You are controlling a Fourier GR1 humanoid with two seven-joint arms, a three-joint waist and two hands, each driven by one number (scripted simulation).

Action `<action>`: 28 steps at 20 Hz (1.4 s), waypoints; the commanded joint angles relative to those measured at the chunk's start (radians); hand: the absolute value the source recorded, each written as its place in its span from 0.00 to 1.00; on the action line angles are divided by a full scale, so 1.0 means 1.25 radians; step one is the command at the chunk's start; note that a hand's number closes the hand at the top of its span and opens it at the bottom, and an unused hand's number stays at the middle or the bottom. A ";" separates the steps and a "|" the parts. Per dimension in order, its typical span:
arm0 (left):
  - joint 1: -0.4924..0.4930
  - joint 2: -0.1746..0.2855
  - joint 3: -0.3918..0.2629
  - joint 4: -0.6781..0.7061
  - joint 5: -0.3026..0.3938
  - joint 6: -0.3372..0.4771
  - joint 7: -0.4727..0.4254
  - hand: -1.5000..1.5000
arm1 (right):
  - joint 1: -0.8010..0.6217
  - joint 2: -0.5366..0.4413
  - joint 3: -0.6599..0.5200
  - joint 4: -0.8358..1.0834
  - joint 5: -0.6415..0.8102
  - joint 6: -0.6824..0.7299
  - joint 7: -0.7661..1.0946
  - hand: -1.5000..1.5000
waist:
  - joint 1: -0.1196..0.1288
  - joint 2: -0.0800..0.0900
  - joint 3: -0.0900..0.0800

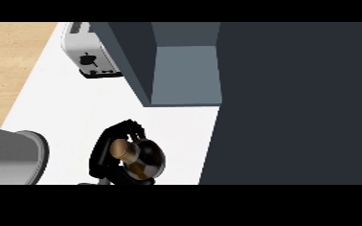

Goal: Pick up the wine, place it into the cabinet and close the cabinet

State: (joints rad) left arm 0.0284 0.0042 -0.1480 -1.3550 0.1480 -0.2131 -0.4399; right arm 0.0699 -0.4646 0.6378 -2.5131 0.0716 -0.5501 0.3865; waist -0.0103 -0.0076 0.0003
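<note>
nearest and largest, a dark panel (pixel 290 100) fills the right side from top to bottom; it reads as the open door of the cabinet (pixel 134 57), whose grey-blue inside shows bare just left of it, so nothing has been placed there and the closing is yet to come. the white table (pixel 78 110) spreads below and left of the cabinet. a grey rounded shape (pixel 21 158) sits at the lower left edge; whether it is a forearm i cannot tell. a toaster (pixel 88 48) stands at the table's far end, beside the cabinet's wall. the robot hand (pixel 106 148), coming in from the lower edge, is curled round the wine (pixel 141 159), fingers wrapped round its body. the bottle, seen from above with its brown top toward the hand, lies well short of the cabinet opening. i judge the pick as done or nearly so, though whether the bottle has left the table is not clear; carrying, placing and shutting remain.
</note>
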 commanded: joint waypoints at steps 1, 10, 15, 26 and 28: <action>0.009 -0.003 -0.081 -0.093 0.004 0.098 0.051 1.00 | 0.093 -0.035 0.049 -0.177 0.056 -0.004 0.027 0.00 | -0.007 -0.001 0.000; -0.092 -0.003 -0.115 -0.094 -0.012 0.273 0.109 1.00 | 0.046 -0.039 -0.009 -0.168 0.014 0.001 0.061 0.00 | 0.000 0.003 -0.001; -0.179 -0.003 -0.081 0.025 -0.032 0.297 0.083 1.00 | 0.093 -0.063 -0.049 -0.173 -0.037 0.027 0.005 0.00 | -0.006 0.005 0.000; -0.336 -0.003 -0.060 0.198 -0.018 0.311 0.075 1.00 | 0.120 -0.072 -0.061 -0.189 -0.049 0.041 0.008 0.00 | -0.013 0.005 -0.001; -0.415 -0.003 -0.030 0.221 -0.016 0.319 0.128 1.00 | 0.112 -0.064 -0.080 -0.185 -0.074 0.040 -0.004 0.00 | -0.017 0.006 -0.001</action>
State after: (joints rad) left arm -0.3870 0.0006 -0.2114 -1.1445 0.1168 0.1809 -0.3254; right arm 0.1683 -0.5326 0.5502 -2.5185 0.0327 -0.4993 0.2809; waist -0.0289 -0.0010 -0.0004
